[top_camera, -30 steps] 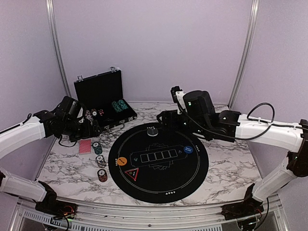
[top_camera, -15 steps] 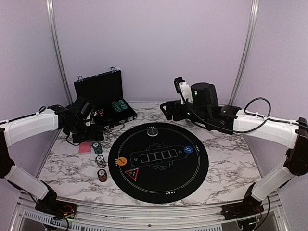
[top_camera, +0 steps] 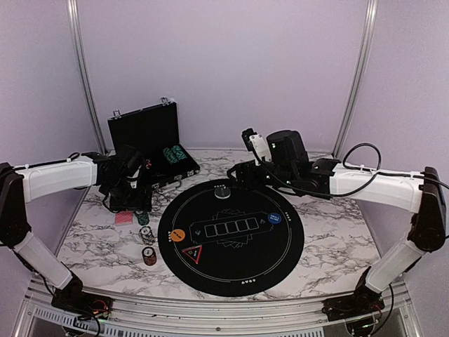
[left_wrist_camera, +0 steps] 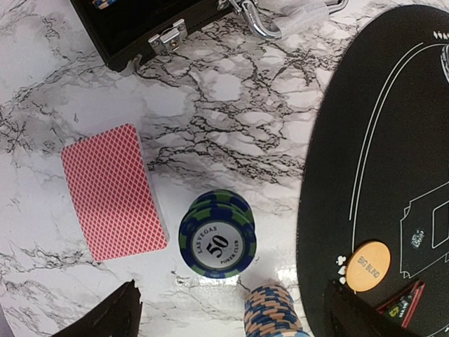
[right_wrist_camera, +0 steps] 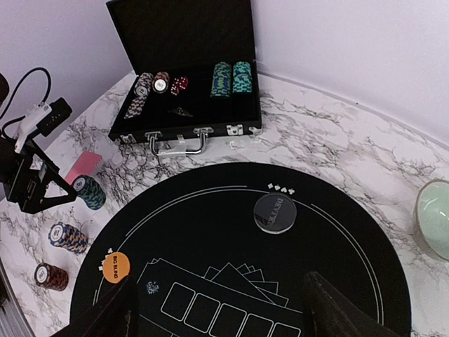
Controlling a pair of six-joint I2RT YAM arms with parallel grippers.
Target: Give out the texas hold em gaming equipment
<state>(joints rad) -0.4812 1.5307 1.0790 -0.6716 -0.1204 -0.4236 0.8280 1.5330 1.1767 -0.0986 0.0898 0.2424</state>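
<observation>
- The left pincer (left_wrist_camera: 231, 317) hangs open above the left side of the marble tabletop (left_wrist_camera: 231, 126). Its two dark fingertips stand wide apart with nothing between them.
- Under it lie a deck of red-backed playing cards (left_wrist_camera: 112, 191), a green-and-blue chip stack (left_wrist_camera: 217, 235) marked 50 just beside the deck, and an orange-and-blue chip stack (left_wrist_camera: 272, 309) close by.
- The right pincer (right_wrist_camera: 221, 312) is also open and empty, above the far part of the round black mat (right_wrist_camera: 337, 232), with the dealer disc (right_wrist_camera: 274, 212) ahead of it.
- An orange big-blind button (left_wrist_camera: 368, 265) and a blue button (top_camera: 274, 218) already sit on the mat.
- The step in hand looks like a pickup on the left, of chips or cards; which one cannot be told.
- The next move probably calls for lowering squarely over one item and closing without knocking its neighbour.
- The orange-and-blue stack is cut off at the frame edge.
- The chips inside the black case (right_wrist_camera: 182, 42) are too small to read.
- The pale green bowl (right_wrist_camera: 435, 217) is only partly in frame.
</observation>
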